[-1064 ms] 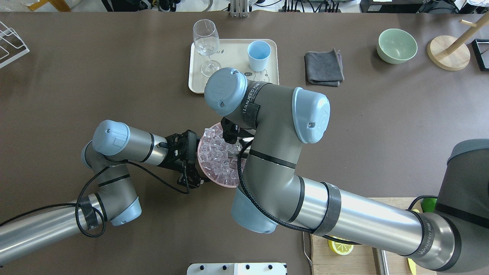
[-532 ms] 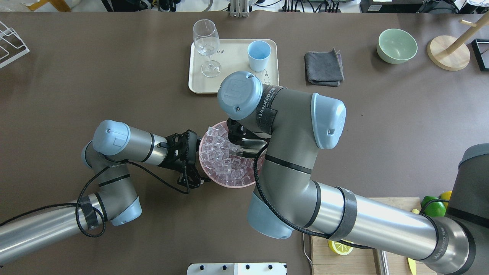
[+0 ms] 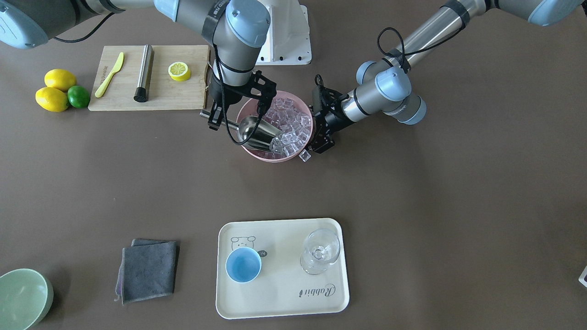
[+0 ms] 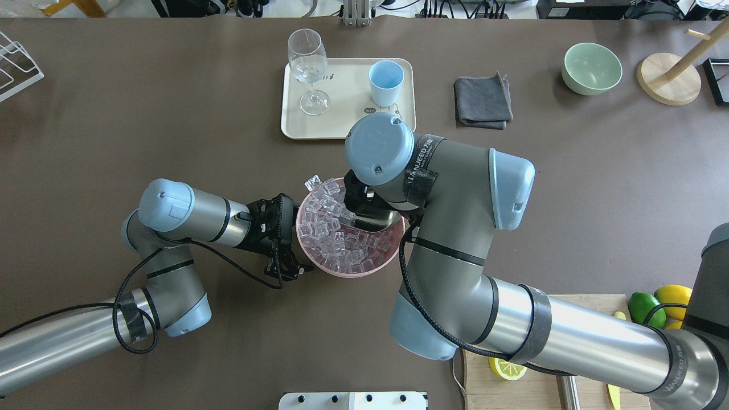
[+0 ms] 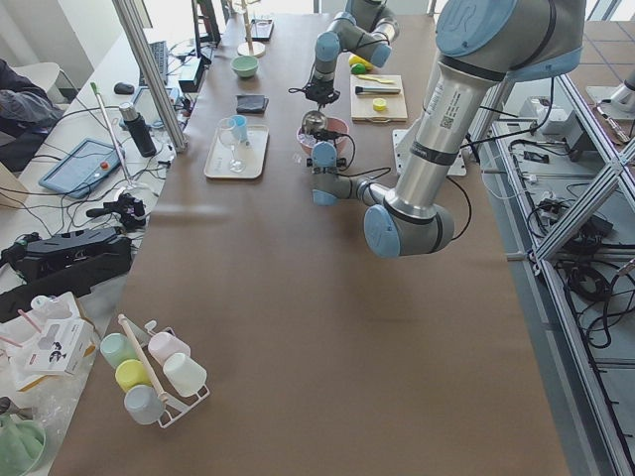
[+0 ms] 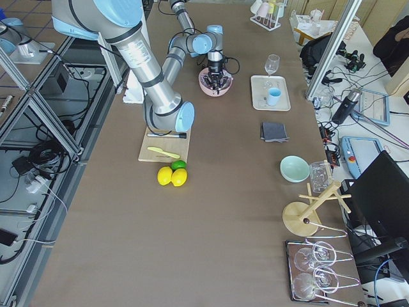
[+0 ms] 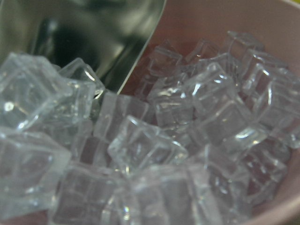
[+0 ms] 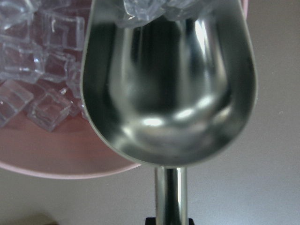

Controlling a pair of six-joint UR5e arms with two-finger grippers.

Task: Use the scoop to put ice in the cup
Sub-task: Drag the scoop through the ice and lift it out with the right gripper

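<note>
Scoop (image 3: 257, 133) in pink bowl (image 3: 271, 158) among ice (image 3: 293, 124)

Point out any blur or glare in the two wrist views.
Left wrist view: the ice fills the frame, the nearest cubes at lower left soft. Right wrist view: the scoop mirrors bright highlights across its trough; cubes at its tip are blurred.

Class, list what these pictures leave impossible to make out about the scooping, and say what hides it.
How much ice the scoop holds: right wrist view's top edge cuts its mouth; overhead, the right arm covers it.
Left gripper fingertips at the pink bowl: hidden by its own body.
Side views: all too small.
</note>
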